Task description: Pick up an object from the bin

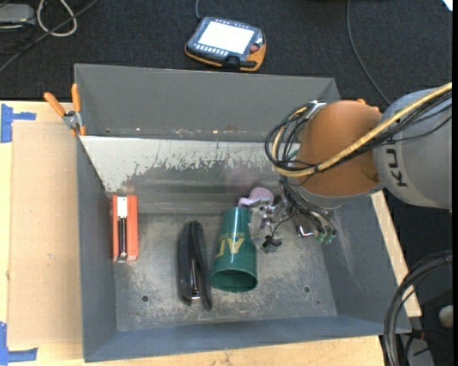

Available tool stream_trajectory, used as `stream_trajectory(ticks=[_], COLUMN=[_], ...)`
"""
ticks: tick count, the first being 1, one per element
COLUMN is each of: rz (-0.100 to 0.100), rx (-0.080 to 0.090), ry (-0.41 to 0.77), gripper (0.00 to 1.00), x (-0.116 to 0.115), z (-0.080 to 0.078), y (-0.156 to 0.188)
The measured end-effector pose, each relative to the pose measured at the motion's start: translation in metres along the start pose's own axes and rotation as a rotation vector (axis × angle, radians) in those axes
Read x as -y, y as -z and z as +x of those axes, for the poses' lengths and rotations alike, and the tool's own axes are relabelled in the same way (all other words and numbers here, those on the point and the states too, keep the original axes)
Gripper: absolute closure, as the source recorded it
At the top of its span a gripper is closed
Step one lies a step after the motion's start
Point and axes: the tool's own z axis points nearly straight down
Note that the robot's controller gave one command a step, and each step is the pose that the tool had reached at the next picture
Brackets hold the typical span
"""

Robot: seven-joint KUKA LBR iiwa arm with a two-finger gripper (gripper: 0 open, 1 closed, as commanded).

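My gripper [275, 223] hangs low in the right half of the bin, just right of a green cup [233, 252]. The cup lies on its side with its mouth toward the near wall and pale lettering on its flank. A small pale pink thing [255, 198] sits at the cup's far end, just left of the gripper and partly hidden by it.
A black stapler-like tool [192, 273] lies lengthwise left of the cup. An orange and grey stapler [124, 228] rests against the bin's left wall. The arm's orange cover and cables hang over the bin's right side and hide the floor there.
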Motion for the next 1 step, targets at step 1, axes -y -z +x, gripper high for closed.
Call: stream_trajectory(ticks=[1], rz=[-0.003], rx=[-0.009], ry=[0.002], gripper=[1.00], x=[0.0138], z=[0.0079], y=[-0.0089])
